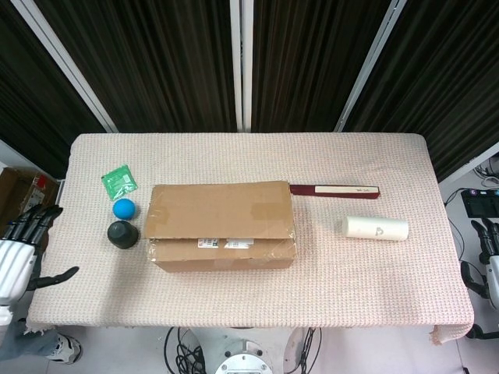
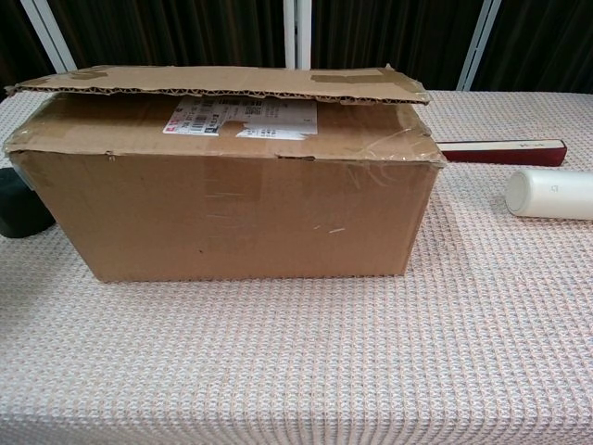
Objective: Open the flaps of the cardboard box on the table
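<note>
Beside the table, left hand spread empty; right hand unclear.

Table with a pinkish woven cloth and a handful of stuff on it

The cloth-covered rectangular table has a brown cardboard box sitting roughly mid-table, a bit toward the left. Just left of the box there's a dark round lump, a small blue ball right behind it, and a green foil packet further back. Right of the box: a long dark red flat case and, nearer the front, a white cylinder lying on its side.
</note>
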`<state>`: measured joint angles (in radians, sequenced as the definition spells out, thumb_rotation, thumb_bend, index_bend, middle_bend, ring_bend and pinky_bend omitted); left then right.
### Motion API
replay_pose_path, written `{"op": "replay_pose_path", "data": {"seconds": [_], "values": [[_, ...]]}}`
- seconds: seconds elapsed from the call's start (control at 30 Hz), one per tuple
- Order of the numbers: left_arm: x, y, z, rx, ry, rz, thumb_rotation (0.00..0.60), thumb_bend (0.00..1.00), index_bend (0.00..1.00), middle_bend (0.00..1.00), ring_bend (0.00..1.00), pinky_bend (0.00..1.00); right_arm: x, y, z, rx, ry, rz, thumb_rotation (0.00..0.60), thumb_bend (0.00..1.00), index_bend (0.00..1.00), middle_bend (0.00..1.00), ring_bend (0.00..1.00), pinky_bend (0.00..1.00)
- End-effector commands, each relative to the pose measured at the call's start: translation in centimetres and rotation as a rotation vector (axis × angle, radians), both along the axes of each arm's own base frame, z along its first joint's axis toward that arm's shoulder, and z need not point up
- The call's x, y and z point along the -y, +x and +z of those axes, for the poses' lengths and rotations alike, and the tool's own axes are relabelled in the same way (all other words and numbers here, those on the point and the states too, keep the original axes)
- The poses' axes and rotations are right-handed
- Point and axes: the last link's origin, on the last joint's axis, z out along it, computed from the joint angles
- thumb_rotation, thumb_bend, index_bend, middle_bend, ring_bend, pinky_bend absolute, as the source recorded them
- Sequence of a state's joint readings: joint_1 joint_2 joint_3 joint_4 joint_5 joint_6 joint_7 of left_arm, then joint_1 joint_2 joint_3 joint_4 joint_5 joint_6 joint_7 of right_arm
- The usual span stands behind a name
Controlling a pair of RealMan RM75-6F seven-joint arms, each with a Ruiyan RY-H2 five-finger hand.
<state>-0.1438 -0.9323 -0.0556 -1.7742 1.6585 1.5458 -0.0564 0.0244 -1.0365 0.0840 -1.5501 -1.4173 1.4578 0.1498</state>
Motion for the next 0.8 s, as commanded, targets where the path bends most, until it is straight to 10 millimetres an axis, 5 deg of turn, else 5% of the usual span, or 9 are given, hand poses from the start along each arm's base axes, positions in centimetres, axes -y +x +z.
{"op": "replay_pose_path", "data": {"seconds": [0.03, 0.33, 0.8], "values": [[-1.3, 2.1, -1.7, 0.024, -0.059, -0.054, 0.493, 0.06, 0.08, 0.1, 0.06, 0.17, 0.1, -0.6, -0.3, 0.01, 0.008, -0.01, 0.6, 0.39, 0.0, 0.0, 0.0, 0.0], [-4.6, 9.2, -5.6, 0.062, -0.161, -0.242, 0.53, 0.06, 0.08, 0.09, 0.06, 0.17, 0.3, -1.2, -1.1, 0.021, 0.025, -0.019, 0.6, 0.39, 0.0, 0.0, 0.0, 0.0], [-8.6, 12.6, -11.8, 0.111, -0.285, -0.277, 0.526, 0.06, 0.08, 0.09, 0.06, 0.17, -0.7, -2.4, -0.4, 0.034, -0.007, -0.045, 0.6, 0.39, 0.0, 0.0, 0.0, 0.0]]}}
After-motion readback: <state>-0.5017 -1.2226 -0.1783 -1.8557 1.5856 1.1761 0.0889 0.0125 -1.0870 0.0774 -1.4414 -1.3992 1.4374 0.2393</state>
